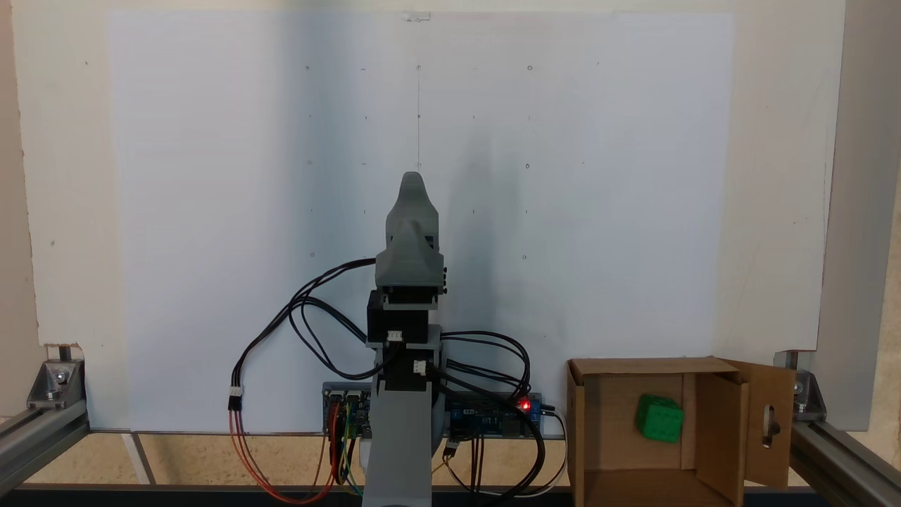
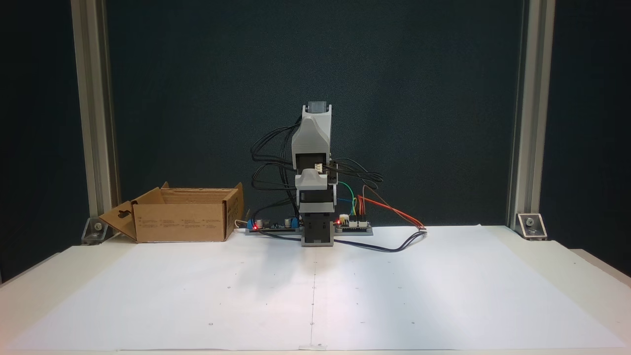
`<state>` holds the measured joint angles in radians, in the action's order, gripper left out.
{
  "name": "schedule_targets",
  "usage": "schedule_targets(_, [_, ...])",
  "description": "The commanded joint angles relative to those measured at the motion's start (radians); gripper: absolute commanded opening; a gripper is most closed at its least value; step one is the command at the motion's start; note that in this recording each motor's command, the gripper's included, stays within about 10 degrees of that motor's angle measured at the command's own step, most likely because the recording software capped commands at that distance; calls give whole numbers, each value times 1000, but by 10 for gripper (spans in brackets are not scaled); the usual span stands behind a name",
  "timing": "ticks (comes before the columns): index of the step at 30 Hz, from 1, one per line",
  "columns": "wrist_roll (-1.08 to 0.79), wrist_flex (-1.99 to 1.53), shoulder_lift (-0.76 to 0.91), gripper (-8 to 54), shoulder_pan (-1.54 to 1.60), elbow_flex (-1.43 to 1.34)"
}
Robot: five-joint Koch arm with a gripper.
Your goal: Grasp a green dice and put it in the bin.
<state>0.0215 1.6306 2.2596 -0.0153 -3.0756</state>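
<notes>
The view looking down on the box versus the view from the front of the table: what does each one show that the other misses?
In a fixed view from above, the green dice lies inside the bin, and the slotted flap faces us. In a fixed view from the front, the bin's printed outer wall and the dark backdrop appear. Both fixed views share the folded arm, wires and white paper.

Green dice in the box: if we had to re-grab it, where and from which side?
From above through the open top, jaws across two opposite flat faces of the green dice. The cardboard box walls block side approaches; it sits tilted, so the wrist may need matching.
</notes>
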Motion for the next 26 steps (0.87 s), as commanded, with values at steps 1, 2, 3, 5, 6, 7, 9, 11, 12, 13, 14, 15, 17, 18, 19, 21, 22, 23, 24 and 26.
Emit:
schedule_targets(1, [2,60,110,450,-5,-54])
schedule_targets(2, [5,57,110,450,-5,-54])
schedule_targets(3, [5,55,109,451,-2,-54])
schedule_targets(5, [5,55,109,452,5,-54])
schedule_targets(6, [5,52,107,453,5,-54])
schedule_targets(7, [5,52,107,453,8,-54])
schedule_targets(9, [3,54,107,453,8,-54])
schedule_targets(11, [3,52,107,453,8,-54])
schedule_targets(12, [3,52,107,453,8,-54])
schedule_targets(13, [3,52,107,453,8,-54])
schedule_targets(14, [2,52,107,453,8,-54])
schedule_targets(15, [2,52,107,453,6,-54])
schedule_targets(17, [2,52,107,453,6,-54])
schedule_targets(18, [2,52,107,453,8,-54])
schedule_targets(19, [2,52,107,453,8,-54])
schedule_targets(21, [2,52,107,453,8,-54])
schedule_targets(22, [2,52,107,453,8,-54])
schedule_targets(23, [2,52,107,453,8,-54])
schedule_targets(24, [2,52,107,453,8,-54])
schedule_targets(26, [2,52,107,453,8,-54])
